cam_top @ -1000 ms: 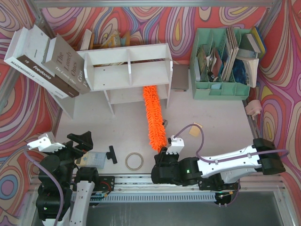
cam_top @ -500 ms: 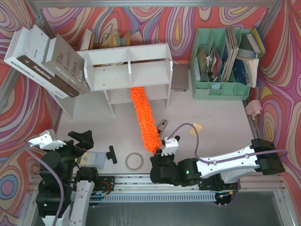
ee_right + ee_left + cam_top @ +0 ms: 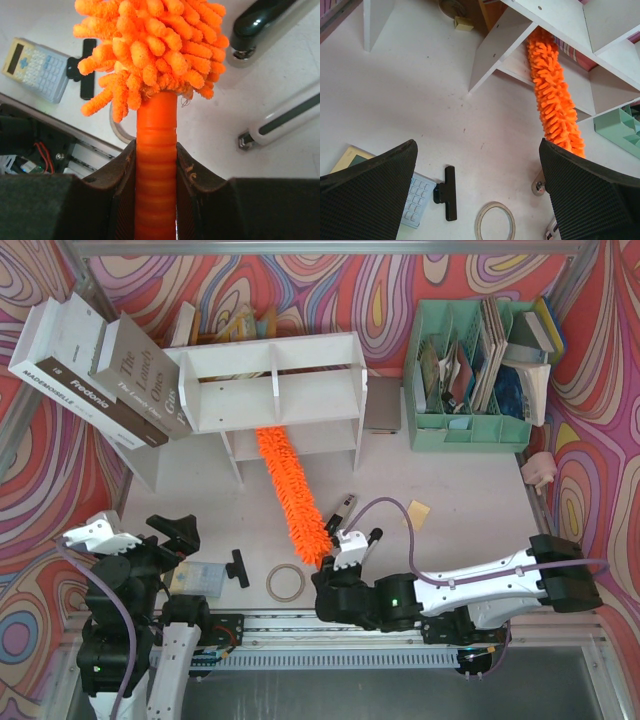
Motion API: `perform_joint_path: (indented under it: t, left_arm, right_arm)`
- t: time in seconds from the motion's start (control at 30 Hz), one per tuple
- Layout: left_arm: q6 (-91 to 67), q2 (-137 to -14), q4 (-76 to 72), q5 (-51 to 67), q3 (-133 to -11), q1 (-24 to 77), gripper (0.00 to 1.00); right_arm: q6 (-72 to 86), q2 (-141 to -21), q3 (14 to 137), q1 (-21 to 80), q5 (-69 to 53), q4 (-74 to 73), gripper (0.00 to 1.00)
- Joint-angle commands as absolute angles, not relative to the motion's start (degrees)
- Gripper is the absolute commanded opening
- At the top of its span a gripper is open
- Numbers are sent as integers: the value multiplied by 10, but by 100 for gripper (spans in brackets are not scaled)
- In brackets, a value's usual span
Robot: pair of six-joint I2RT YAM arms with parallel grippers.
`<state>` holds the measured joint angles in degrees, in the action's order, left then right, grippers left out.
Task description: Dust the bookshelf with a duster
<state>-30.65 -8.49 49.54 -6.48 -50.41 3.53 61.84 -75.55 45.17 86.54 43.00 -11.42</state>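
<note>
The white bookshelf (image 3: 270, 380) stands at the back of the table, its front facing the arms. The fluffy orange duster (image 3: 292, 495) slants from the left part of the shelf's lower tier down to my right gripper (image 3: 330, 558). That gripper is shut on the duster's ribbed orange handle (image 3: 156, 150), with the fluffy head (image 3: 150, 45) just beyond the fingers. My left gripper (image 3: 150, 545) hovers over the near left of the table, open with nothing in it (image 3: 477, 145). In the left wrist view, the duster (image 3: 552, 95) reaches in over the bookshelf's (image 3: 560, 20) lower board.
A black clip (image 3: 238, 567), a tape ring (image 3: 286, 582) and a calculator (image 3: 198, 578) lie near the front edge. A mint green file organiser (image 3: 470, 430) stands at the back right. Large books (image 3: 100, 370) lean at the back left. A black-handled tool (image 3: 345, 508) lies beside the duster.
The duster's far end has swept left along the shelf's lower tier. My right gripper has shifted left with the handle. The left arm has barely moved.
</note>
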Motion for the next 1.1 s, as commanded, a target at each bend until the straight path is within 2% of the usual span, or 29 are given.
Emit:
perform_joint_path:
  t: [0.0, 0.33, 1.07]
  left_arm:
    - [-307, -89, 487, -67, -503, 31, 98]
    - [-307, -86, 487, -68, -503, 31, 98]
    - [-308, -86, 488, -68, -503, 31, 98]
  right_arm:
    - [711, -732, 465, 863, 503, -212, 0]
    - [831, -711, 471, 862, 530, -335, 0]
    - [675, -810, 508, 859, 401, -151, 0]
